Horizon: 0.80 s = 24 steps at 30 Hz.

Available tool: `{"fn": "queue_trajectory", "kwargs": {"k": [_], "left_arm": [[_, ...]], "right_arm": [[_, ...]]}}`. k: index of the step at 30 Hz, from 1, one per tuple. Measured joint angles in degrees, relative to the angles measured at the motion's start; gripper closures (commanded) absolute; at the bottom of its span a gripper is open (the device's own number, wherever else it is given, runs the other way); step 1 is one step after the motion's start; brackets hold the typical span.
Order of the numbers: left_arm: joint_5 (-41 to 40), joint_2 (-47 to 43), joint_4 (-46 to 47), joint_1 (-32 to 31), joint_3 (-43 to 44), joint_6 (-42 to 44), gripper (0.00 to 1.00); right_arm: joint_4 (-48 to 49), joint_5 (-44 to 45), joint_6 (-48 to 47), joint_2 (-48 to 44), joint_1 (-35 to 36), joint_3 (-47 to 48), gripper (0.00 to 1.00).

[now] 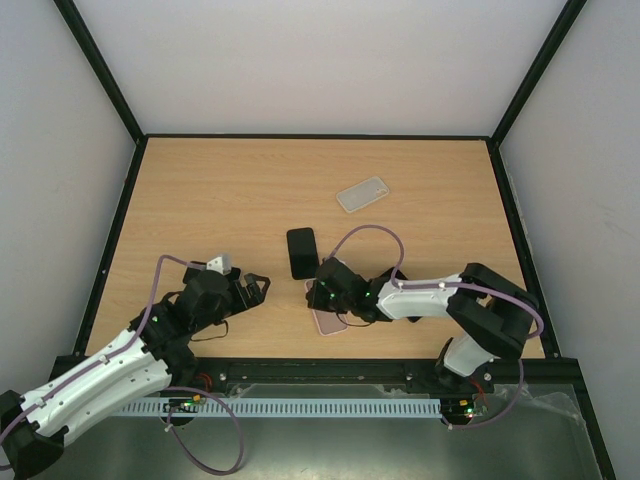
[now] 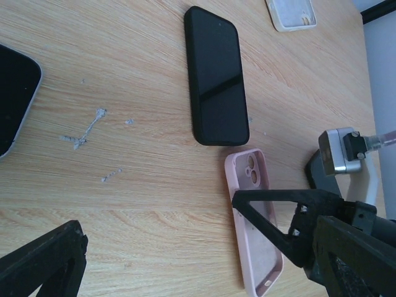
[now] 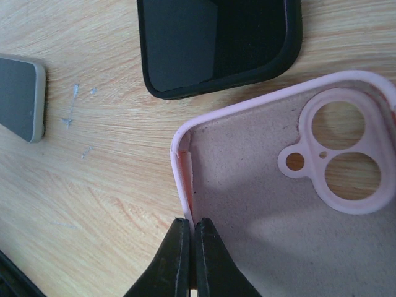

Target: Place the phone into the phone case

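Top external view: the light wooden tabletop point(image 1: 200, 200) carried everything; a clear translucent phone case point(image 1: 362, 194) lay well beyond the arms
Phone: the black rectangular phone point(image 1: 301, 253) lay flat, screen up, near the tabletop's middle; it sat just beyond the pink case, apart from it
Case: the pale pink silicone phone case point(image 3: 266, 223) lay open side up and empty; its camera cut-outs pointed toward the black phone
Right claw point(image 3: 192, 223): closed, pinching the pink case's side wall
Left claw point(image 1: 255, 288): spread wide, holding nothing; it sat left of the pink case
Left wrist view: a grey-edged dark flat device point(image 2: 12, 99) showed partly at the edge
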Motion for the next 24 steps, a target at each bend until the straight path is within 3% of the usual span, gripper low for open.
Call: {"fn": "queue_trajectory", "kwargs": {"k": [5, 12, 24], "left_arm": [[0.0, -0.9, 0.2, 0.1, -1.3, -0.3, 0.01], [0.5, -1.2, 0.7, 0.1, -2.4, -0.7, 0.01], [1.0, -1.7, 1.1, 0.1, -3.1, -0.7, 0.01]], "right_arm": [[1.4, 0.2, 0.5, 2.3, 0.1, 0.4, 0.79], [-7.0, 5.7, -6.0, 0.9, 0.3, 6.1, 0.5], [-18.4, 14.9, -15.2, -5.1, -0.7, 5.7, 0.57]]}}
